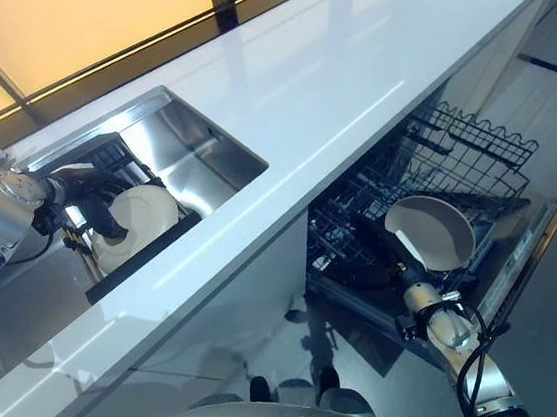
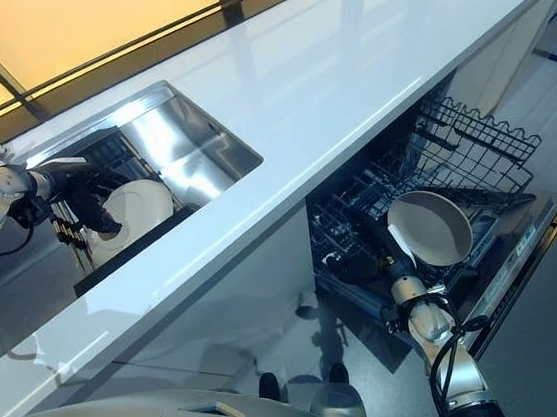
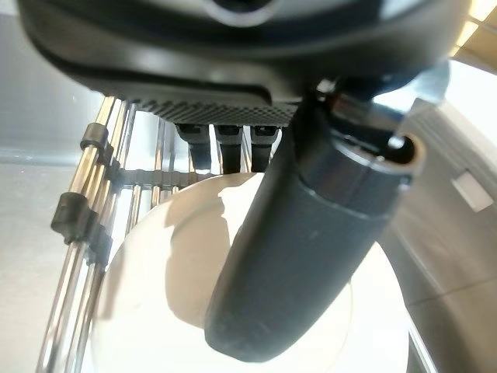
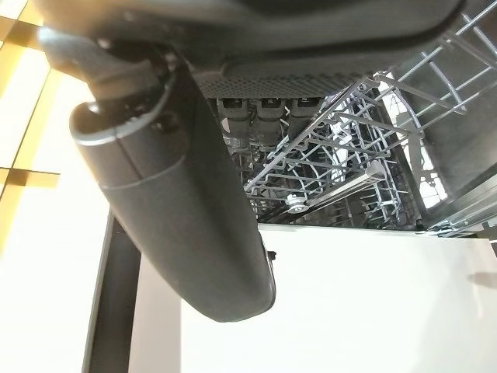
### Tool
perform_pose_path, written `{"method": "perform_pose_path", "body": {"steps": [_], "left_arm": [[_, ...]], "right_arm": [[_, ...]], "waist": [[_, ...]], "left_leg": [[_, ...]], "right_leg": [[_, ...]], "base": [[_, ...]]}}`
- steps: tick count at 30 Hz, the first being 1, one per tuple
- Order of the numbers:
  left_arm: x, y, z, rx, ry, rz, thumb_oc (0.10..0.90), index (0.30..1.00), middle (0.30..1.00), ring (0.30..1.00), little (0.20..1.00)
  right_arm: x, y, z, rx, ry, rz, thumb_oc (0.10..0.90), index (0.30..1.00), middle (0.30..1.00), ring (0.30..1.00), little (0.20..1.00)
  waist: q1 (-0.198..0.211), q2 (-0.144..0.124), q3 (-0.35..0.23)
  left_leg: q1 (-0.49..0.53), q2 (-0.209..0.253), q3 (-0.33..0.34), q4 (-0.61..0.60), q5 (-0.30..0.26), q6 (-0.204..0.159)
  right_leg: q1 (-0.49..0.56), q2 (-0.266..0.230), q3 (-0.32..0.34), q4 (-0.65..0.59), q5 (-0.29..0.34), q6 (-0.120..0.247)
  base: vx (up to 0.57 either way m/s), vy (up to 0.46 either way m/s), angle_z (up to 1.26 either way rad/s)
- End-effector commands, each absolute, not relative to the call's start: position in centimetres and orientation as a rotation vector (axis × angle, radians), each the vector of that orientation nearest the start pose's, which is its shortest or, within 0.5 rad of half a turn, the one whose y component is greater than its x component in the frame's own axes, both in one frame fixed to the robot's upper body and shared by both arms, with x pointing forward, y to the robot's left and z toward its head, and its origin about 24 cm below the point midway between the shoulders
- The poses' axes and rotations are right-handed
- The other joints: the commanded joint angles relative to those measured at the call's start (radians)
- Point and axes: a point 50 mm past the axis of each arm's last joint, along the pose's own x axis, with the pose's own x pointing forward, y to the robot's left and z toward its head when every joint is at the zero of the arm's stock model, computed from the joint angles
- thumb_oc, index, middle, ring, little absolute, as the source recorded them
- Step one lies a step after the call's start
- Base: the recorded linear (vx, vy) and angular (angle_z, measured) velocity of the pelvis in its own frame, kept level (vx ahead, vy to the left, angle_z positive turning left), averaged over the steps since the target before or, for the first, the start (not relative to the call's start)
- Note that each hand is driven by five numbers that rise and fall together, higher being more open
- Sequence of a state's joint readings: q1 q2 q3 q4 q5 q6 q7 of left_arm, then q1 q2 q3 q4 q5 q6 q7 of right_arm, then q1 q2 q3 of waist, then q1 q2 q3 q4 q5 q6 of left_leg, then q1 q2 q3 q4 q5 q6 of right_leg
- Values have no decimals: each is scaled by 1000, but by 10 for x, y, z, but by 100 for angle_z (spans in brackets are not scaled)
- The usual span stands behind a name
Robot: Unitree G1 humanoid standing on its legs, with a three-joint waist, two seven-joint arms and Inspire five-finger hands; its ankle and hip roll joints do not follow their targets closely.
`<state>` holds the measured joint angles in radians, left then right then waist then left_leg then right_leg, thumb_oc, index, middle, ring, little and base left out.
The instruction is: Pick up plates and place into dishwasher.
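The right hand point(image 2: 405, 266) is open and empty beside a round white plate point(image 2: 430, 228), which stands tilted in the dark wire lower rack point(image 2: 355, 239) of the open dishwasher point(image 2: 514, 261). The rack lies directly beneath and just beyond the plate, which is already in place and can stay there. The raised wire back section point(image 2: 477, 141) of the rack stands past the plate, and the rack floor between it and the front rail looks open; the lowered dishwasher door flanks the right arm on its outer side, leaving little room to swing that way.

At the far left end of the glossy white tabletop point(image 2: 303, 81), the left hand point(image 2: 97, 210) reaches into the stainless steel sink point(image 2: 180, 142) and straddles, still open, a second round white plate point(image 2: 138, 208), which stands nearly upright in a metal-barred dish rack point(image 3: 85, 217); the wrist view shows the thumb laid over its face with fingers behind. The tabletop's front edge overhangs between sink and dishwasher, so this plate would have to rise clear of the sink wall first.
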<state>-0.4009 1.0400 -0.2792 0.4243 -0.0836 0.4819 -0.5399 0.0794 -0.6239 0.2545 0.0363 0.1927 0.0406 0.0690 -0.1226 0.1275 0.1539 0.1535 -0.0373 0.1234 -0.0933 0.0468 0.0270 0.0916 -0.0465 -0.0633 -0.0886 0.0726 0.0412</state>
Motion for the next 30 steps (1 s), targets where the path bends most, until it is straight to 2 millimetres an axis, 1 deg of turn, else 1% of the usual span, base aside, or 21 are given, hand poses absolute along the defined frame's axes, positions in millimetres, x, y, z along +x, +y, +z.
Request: {"method": "perform_pose_path", "body": {"steps": [1, 2, 3, 5, 6, 8, 11, 16, 19, 25, 30], "left_arm": [[303, 303, 88, 561, 720, -399, 800, 900, 900, 900, 900], [302, 302, 87, 550, 726, -417, 800, 900, 900, 900, 900], [299, 297, 82, 513, 776, -482, 800, 900, 900, 900, 900], [295, 293, 78, 494, 820, -542, 800, 900, 900, 900, 900], [291, 288, 72, 464, 858, -597, 690, 806, 806, 806, 790], [285, 279, 65, 428, 901, -680, 100, 300, 300, 300, 200], [278, 268, 59, 384, 921, -794, 100, 300, 300, 300, 200], [269, 255, 68, 367, 864, -904, 100, 300, 300, 300, 200], [266, 256, 75, 403, 830, -883, 100, 300, 300, 300, 200], [255, 264, 89, 383, 772, -869, 100, 300, 300, 300, 200], [254, 265, 95, 362, 731, -863, 100, 300, 300, 300, 200]], "right_arm": [[229, -194, 39, -441, 122, 418, 800, 900, 900, 900, 900], [228, -195, 39, -439, 126, 417, 800, 900, 900, 900, 900], [227, -196, 38, -442, 128, 419, 800, 900, 900, 900, 900], [226, -197, 38, -444, 127, 418, 800, 900, 900, 900, 900], [225, -197, 38, -445, 124, 418, 800, 900, 900, 900, 900], [225, -198, 39, -445, 122, 419, 800, 900, 900, 900, 900], [224, -199, 39, -449, 121, 425, 800, 900, 900, 900, 900], [223, -199, 42, -457, 107, 433, 800, 900, 900, 900, 900], [223, -197, 43, -450, 99, 434, 800, 900, 900, 900, 900], [223, -195, 46, -436, 81, 430, 800, 900, 900, 900, 900], [226, -196, 48, -439, 74, 420, 800, 900, 900, 900, 900]], "waist": [[-66, -26, 16], [-69, -24, 18], [-76, -21, 20], [-80, -19, 22], [-84, -17, 24], [-88, -16, 24], [-89, -14, 23], [-79, -15, 18], [-65, -20, 10], [-32, -31, -11], [-15, -36, -22]], "left_leg": [[-27, -57, 48, 16, -62, -1], [-28, -57, 52, 17, -62, -2], [-31, -57, 56, 17, -61, -1], [-32, -57, 61, 17, -60, -1], [-32, -57, 62, 17, -60, -1], [-30, -58, 66, 19, -61, 0], [-26, -57, 68, 20, -64, 0], [-20, -54, 69, 22, -67, -1], [-15, -52, 64, 19, -64, -3], [-12, -44, 50, 12, -54, -10], [-9, -40, 39, 8, -50, -12]], "right_leg": [[-41, 20, 42, 86, -67, 89], [-43, 20, 44, 86, -67, 90], [-46, 20, 50, 87, -66, 91], [-48, 20, 55, 86, -63, 93], [-48, 21, 59, 87, -63, 94], [-47, 21, 63, 87, -62, 95], [-43, 21, 67, 85, -62, 96], [-30, 23, 64, 80, -63, 96], [-20, 24, 51, 75, -62, 95], [-4, 24, 24, 64, -59, 90], [6, 23, 8, 61, -60, 86]], "base": [[21, 30, -9], [24, 37, -8], [18, 29, -8], [11, 20, -9], [9, 12, -12], [10, 6, -12], [-6, 3, -10], [-54, 5, -9], [-63, -15, -1], [-76, -21, -3], [-65, -14, 1]]}}
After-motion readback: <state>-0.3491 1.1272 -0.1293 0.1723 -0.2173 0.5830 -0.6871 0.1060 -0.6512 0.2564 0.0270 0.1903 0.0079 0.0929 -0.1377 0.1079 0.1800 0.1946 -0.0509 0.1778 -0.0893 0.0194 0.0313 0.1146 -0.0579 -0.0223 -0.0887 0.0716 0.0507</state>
